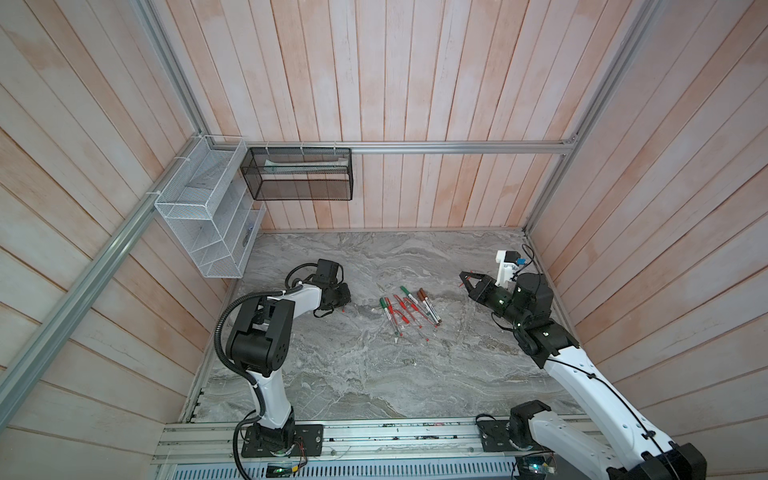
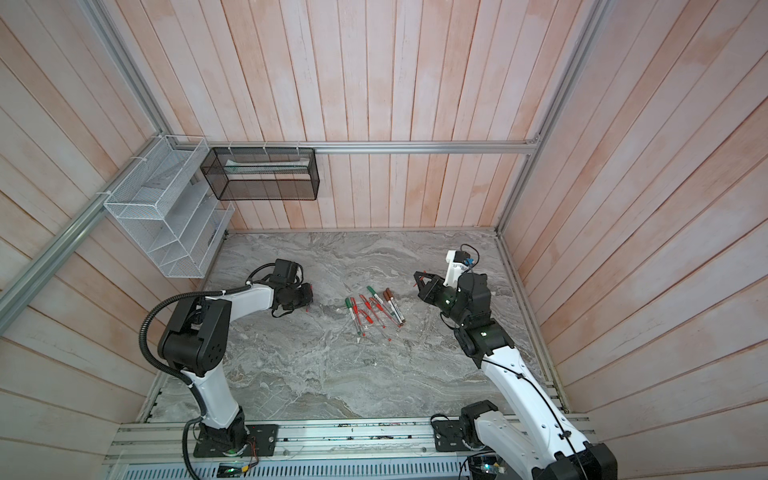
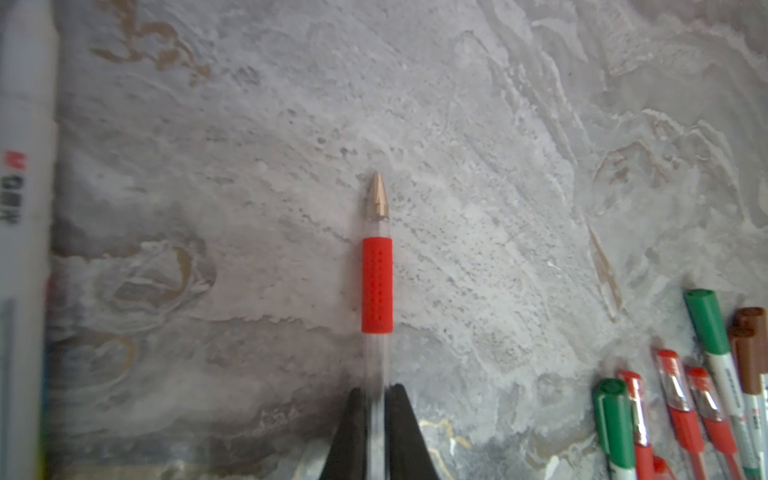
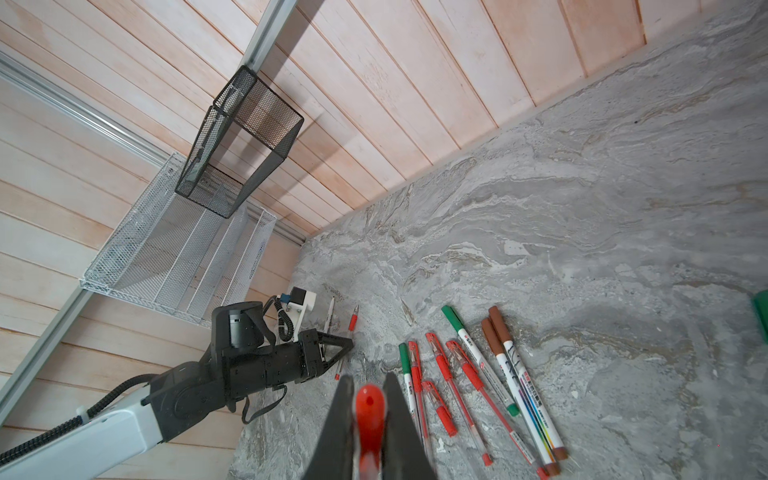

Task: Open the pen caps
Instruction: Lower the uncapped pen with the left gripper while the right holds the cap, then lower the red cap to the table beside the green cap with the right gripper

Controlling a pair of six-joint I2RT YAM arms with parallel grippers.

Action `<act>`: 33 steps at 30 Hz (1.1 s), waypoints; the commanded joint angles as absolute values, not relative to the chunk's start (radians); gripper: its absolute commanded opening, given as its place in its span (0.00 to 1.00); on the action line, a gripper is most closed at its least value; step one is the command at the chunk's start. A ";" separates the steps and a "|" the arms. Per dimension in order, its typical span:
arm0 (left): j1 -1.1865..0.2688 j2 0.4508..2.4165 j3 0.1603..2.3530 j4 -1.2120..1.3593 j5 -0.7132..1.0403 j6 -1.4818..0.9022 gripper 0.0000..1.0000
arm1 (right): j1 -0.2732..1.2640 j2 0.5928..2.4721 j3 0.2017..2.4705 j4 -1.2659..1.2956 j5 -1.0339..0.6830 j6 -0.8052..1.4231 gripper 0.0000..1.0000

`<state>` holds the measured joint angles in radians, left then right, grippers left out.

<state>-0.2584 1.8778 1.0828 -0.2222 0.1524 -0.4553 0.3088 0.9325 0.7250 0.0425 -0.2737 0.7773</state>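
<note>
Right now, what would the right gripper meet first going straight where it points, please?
Probably bare marble table near the back wall, depth unclear: the right gripper, shut on a red pen cap, points clear of the pens.

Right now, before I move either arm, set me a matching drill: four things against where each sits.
Things:
1. clear pen barrel with red rubber grip
2. slim red plastic pen cap
3. brown-capped white markers
4. black mesh wire basket
Places:
A. lying on the grey marble table
B. clamped in the right gripper
C. hung on the back wall
D. clamped in the left gripper
Pairs: 1-D, 2-B, 3-A, 4-C
</note>
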 commanded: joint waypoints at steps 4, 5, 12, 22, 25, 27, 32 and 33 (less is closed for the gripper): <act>-0.277 1.951 1.089 -0.275 0.135 -0.474 0.09 | 0.297 0.899 0.746 -0.009 -0.271 0.741 0.00; -0.276 1.952 1.093 -0.281 0.124 -0.470 0.09 | 0.295 0.902 0.757 -0.026 -0.276 0.735 0.00; -0.270 1.947 1.067 -0.278 0.114 -0.491 0.15 | 0.286 0.900 0.772 -0.045 -0.278 0.718 0.00; -0.254 1.944 1.080 -0.301 0.125 -0.498 0.27 | 0.278 0.911 0.800 -0.060 -0.290 0.710 0.00; -0.243 1.943 1.070 -0.296 0.141 -0.512 0.27 | 0.268 0.926 0.822 -0.105 -0.275 0.677 0.00; -0.244 1.935 1.069 -0.294 0.139 -0.509 0.27 | 0.254 0.966 0.870 -0.176 -0.278 0.647 0.00; -0.236 1.872 1.066 -0.299 0.179 -0.520 0.27 | 0.250 1.124 1.015 -0.341 -0.256 0.521 0.00; -0.237 1.857 1.066 -0.291 0.188 -0.517 0.27 | 0.250 1.163 1.040 -0.366 -0.245 0.499 0.00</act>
<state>-0.2443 1.8832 1.0962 -0.2184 0.1745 -0.5056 0.2535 1.0969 0.9882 -0.2321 -0.2680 0.5972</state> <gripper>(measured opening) 0.270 0.106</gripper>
